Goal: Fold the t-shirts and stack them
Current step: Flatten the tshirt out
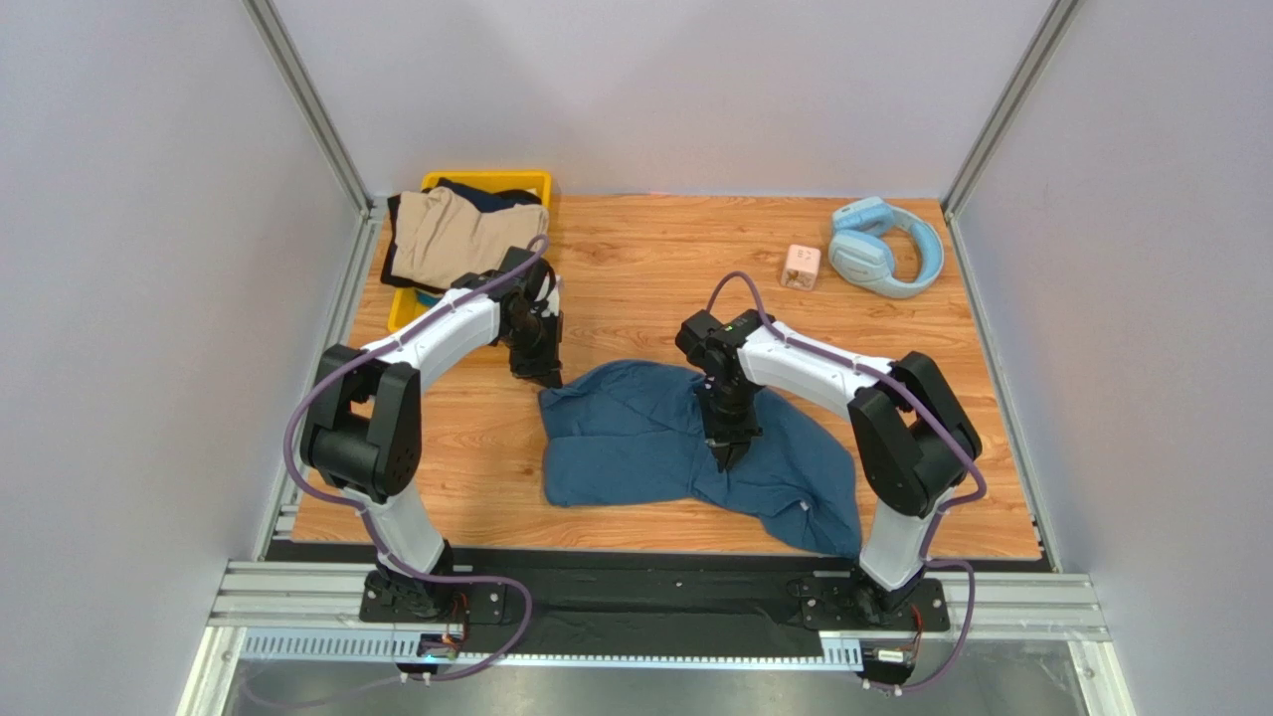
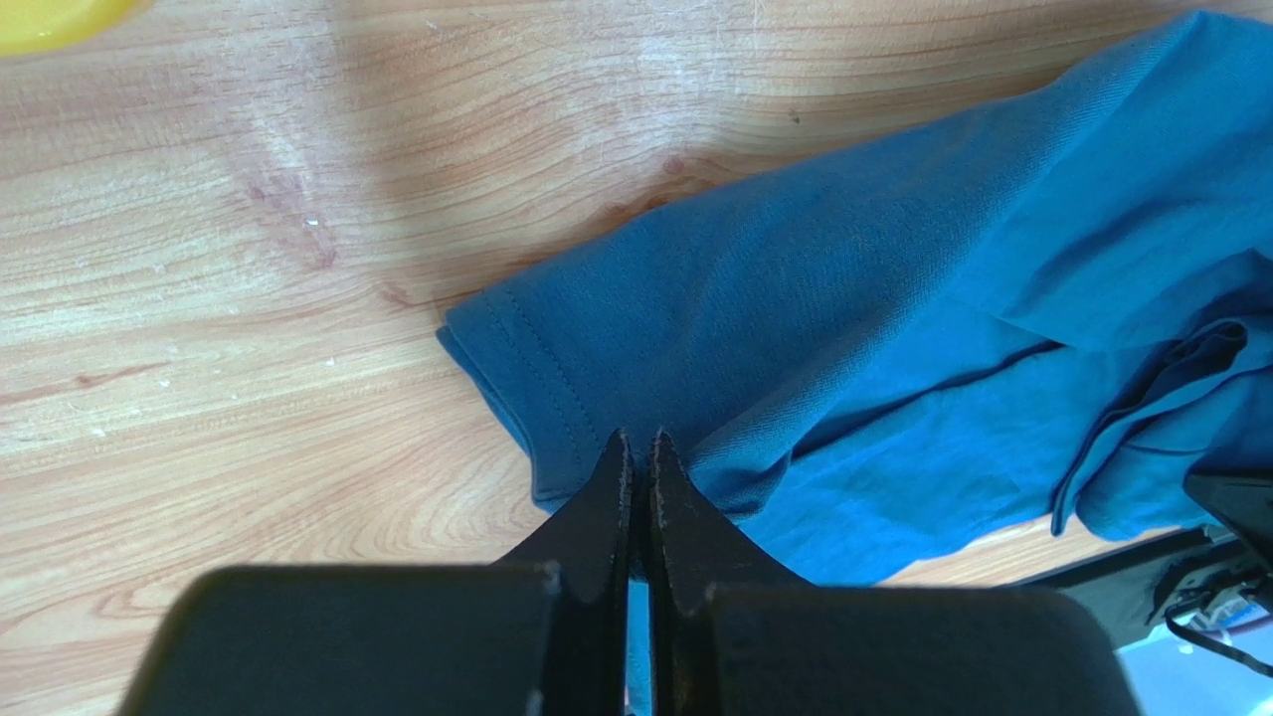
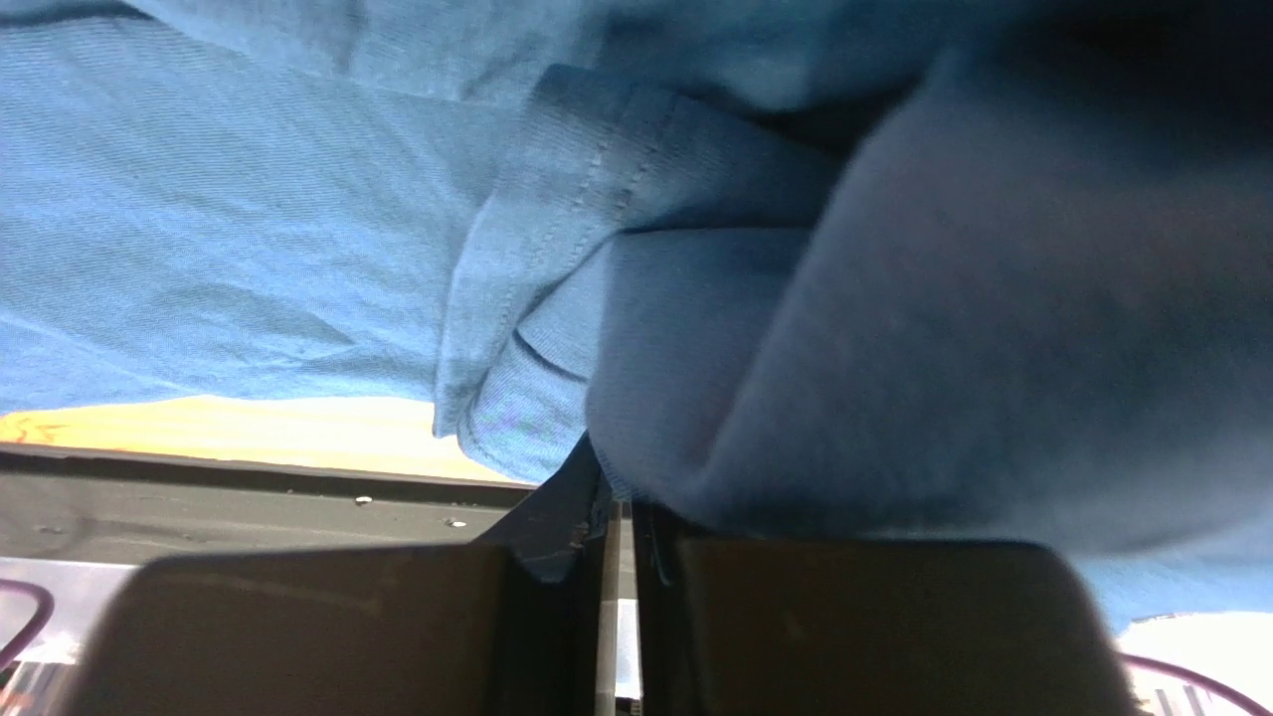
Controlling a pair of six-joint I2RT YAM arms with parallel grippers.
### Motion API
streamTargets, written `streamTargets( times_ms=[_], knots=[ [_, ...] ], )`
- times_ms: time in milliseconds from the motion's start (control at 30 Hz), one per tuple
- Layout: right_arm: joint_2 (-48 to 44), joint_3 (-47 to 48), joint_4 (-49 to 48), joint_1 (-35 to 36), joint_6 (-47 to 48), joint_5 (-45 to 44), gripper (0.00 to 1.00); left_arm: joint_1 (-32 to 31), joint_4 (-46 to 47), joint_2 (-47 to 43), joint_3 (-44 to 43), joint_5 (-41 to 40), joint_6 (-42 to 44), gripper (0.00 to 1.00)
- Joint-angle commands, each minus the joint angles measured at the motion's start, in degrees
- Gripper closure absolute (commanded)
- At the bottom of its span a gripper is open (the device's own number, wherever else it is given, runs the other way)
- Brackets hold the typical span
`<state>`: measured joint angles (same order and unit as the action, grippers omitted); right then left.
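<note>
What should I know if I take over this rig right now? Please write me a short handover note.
Left gripper: shut on the hem at the far-left corner of the teal-blue t-shirt.
Right gripper: shut on a bunched fold near that shirt's middle.
The shirt lies crumpled on the wooden table. The tan garment and navy garment are bunched in the yellow bin, far left.
Done: nothing folded or stacked.
Left: fold each, then stack.

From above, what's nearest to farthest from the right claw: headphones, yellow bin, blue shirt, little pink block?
1. teal t-shirt, beneath it
2. pink block, behind, rightward
3. light-blue headphones, back right corner
4. yellow bin, back left corner
</note>
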<state>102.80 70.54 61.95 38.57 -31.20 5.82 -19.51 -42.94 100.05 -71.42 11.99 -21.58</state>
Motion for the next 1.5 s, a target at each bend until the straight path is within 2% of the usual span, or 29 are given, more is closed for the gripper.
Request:
streamTargets(
  times_ms=[0,133,233,333,400,533,667,767,833,900,1067,1133,1167,1267,1467],
  knots=[
    [-2.6,4.24,2.29,0.02,1.23,-3.71,0.96,-0.18,0.75,-1.61,-0.39,0.93,0.67,1.0],
    [-9.96,7.94,7.46,-1.38,1.23,-5.74,0.97,-0.18,-0.47,-2.05,-2.23,1.11,0.58,1.0],
    [-16.99,9.87,9.23,-5.77,0.35,-5.65,1.0,-0.18,-2.32,-2.67,-4.95,0.5,1.63,1.0],
    [-22.71,11.63,9.33,-12.44,0.7,-5.74,1.0,-0.18,-4.69,-3.19,-7.94,-1.09,3.3,1.0],
    [-24.05,12.95,9.59,-17.54,3.15,-9.77,1.0,-0.09,-5.75,-3.72,-9.35,-1.44,4.27,1.0],
    [-20.3,14.62,11.87,-25.62,7.03,-13.03,0.99,-0.09,-6.37,-4.86,-9.8,-1.09,4.27,1.0],
    [-16.85,15.41,14.51,-29.94,8.61,-15.48,0.99,-0.09,-6.28,-6.09,-8.74,-0.47,3.83,1.0],
    [-17.72,14.1,13.64,-34.6,8.7,-15.06,0.98,-0.01,-6.37,-6.88,-7.86,-0.74,3.74,1.0],
    [-17.55,13.74,12.06,-38.02,9.75,-13.48,0.91,-0.09,-6.28,-7.15,-7.34,-0.74,3.83,1.0],
    [-15.54,14.44,11.18,-41.19,10.72,-13.38,0.92,-0.09,-6.37,-6.97,-7.42,-0.56,3.83,1.0],
    [-9.48,20.77,10.91,-43.57,12.21,-14.79,0.92,0.0,-7.24,-5.57,-9.09,0.49,3.92,1.0],
    [-6.49,22.09,10.64,-43.93,12.39,-16.01,0.86,-0.01,-7.77,-5.13,-10.32,0.58,4.09,1.0],
    [-5.34,23.31,10.38,-44.1,12.57,-16.37,0.73,0.0,-8.04,-5.04,-10.67,0.58,4.27,1.0],
    [-1.21,25.77,10.82,-44.54,12.48,-16.11,0.59,0.0,-8.48,-4.6,-11.46,0.4,4.45,1.0],
    [-0.92,29.65,11.17,-44.81,12.3,-17.08,0.57,0.0,-8.65,-3.99,-11.38,0.84,4.09,1.0]
  ],
)
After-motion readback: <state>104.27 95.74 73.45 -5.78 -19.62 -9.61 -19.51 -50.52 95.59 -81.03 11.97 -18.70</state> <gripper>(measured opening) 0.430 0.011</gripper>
